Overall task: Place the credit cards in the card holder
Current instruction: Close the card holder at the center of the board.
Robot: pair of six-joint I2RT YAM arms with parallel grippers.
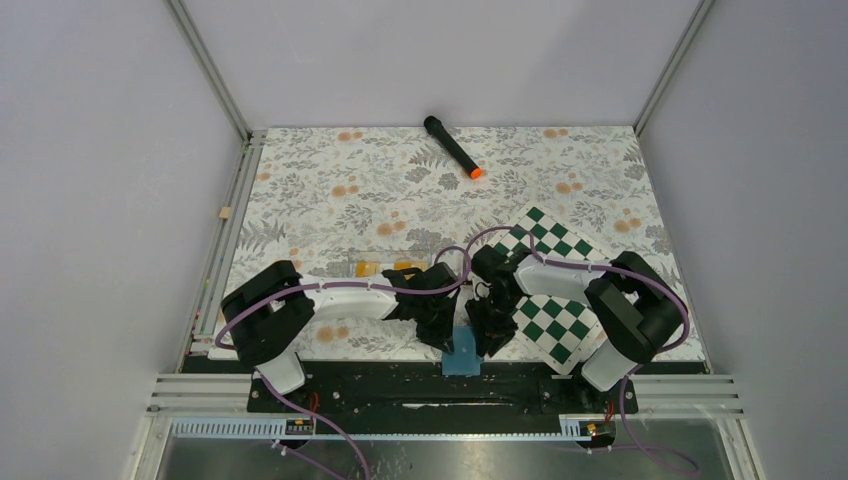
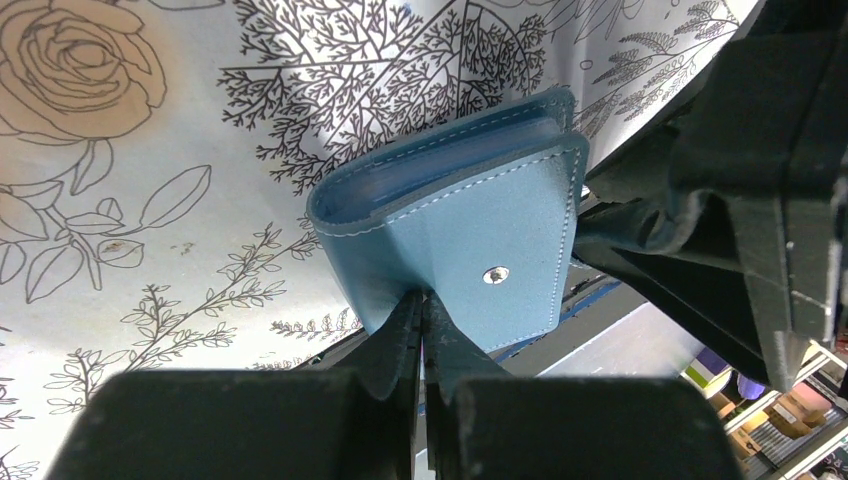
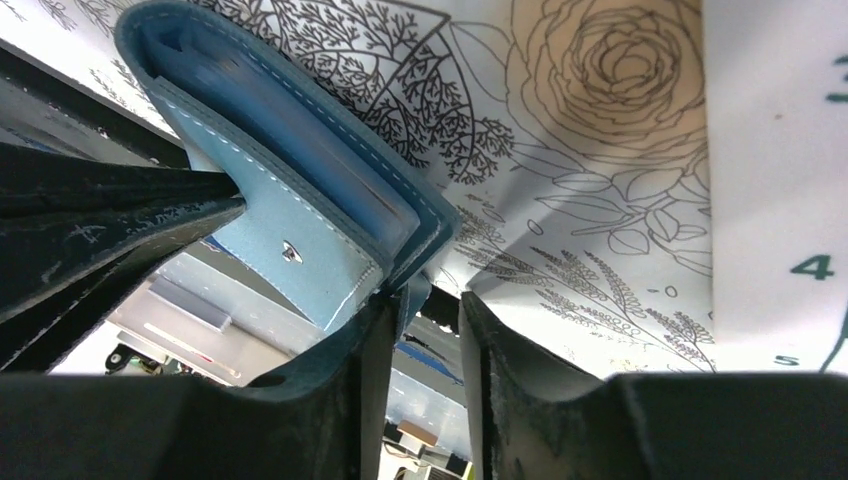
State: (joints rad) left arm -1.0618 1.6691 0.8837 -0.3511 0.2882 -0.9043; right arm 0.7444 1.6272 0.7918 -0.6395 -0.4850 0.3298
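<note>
The small blue soft folding card holder (image 1: 463, 358) is being held, partly open, at the near edge of the floral tablecloth (image 1: 330, 180). The left gripper (image 2: 422, 300) is pinching its snap flap, fingers clenched on it. The right gripper (image 3: 425, 300) is hovering at the holder's corner, fingers parted. Two flat orange-yellow credit cards (image 1: 367, 268) are lying behind the left arm.

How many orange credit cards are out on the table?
2. One small flat orange-yellow card lies on the floral cloth beyond the left arm, the other just right of it. More may be hidden.
</note>
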